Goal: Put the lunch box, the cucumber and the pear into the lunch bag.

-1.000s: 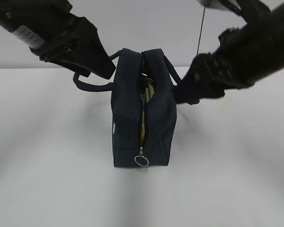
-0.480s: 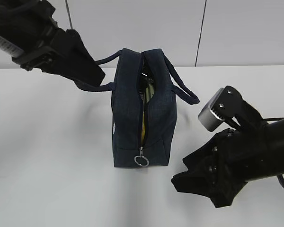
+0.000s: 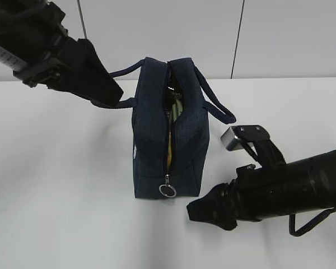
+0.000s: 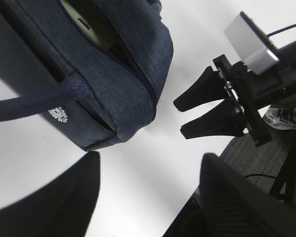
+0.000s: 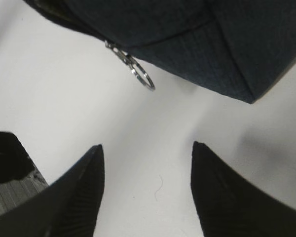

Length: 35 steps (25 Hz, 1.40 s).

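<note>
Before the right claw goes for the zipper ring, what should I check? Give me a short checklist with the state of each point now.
1. Right claw open and empty: ok.
2. Zipper ring in clear view, hanging free at the near end of the lunch bag: ok.
3. Bag standing upright: ok.
4. Left claw open: ok.
5. Left claw steadying the bag: not ok, it holds nothing.
6. Cucumber and pear inside: cannot tell.
</note>
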Each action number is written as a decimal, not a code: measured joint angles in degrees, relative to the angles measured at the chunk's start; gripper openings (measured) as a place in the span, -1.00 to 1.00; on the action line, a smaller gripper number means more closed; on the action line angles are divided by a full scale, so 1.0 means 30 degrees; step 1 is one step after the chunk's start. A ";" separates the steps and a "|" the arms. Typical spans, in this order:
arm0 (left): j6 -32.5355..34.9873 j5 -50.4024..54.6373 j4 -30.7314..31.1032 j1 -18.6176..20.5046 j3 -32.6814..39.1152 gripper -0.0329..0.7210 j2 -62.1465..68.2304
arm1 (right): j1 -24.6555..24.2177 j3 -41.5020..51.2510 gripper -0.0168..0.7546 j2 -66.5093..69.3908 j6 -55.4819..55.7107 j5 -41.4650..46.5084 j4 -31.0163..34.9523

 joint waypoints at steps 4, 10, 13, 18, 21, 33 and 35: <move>0.0000 0.0016 0.0000 0.0000 0.0000 0.25 0.0000 | 0.0000 0.0000 0.12 0.1285 -0.5213 0.1810 0.0187; 0.0000 0.0016 0.0037 0.0000 0.0000 0.24 0.0000 | 0.0000 0.0000 0.12 0.1804 -1.1034 0.2633 0.1280; 0.0000 0.0016 0.0221 0.0000 0.0000 0.24 0.0000 | 0.0000 -0.0116 0.12 0.2125 -1.3438 0.2678 0.1595; 0.0000 0.0016 0.0378 0.0000 0.0000 0.24 0.0000 | 0.0000 -0.1185 0.12 0.3272 -1.4217 0.2794 0.1709; 0.0000 0.0038 0.0378 0.0000 0.0000 0.24 0.0000 | 0.0000 -0.1957 0.12 0.3922 -1.4292 0.2833 0.1736; 0.0000 0.0060 0.0522 0.0000 0.0000 0.24 0.0000 | 0.0000 -0.3359 0.12 0.5105 -1.4290 0.3493 0.1754; 0.0000 0.0060 0.0521 0.0000 0.0000 0.24 0.0000 | 0.0000 -0.3359 0.12 0.5105 -1.4290 0.3531 0.1754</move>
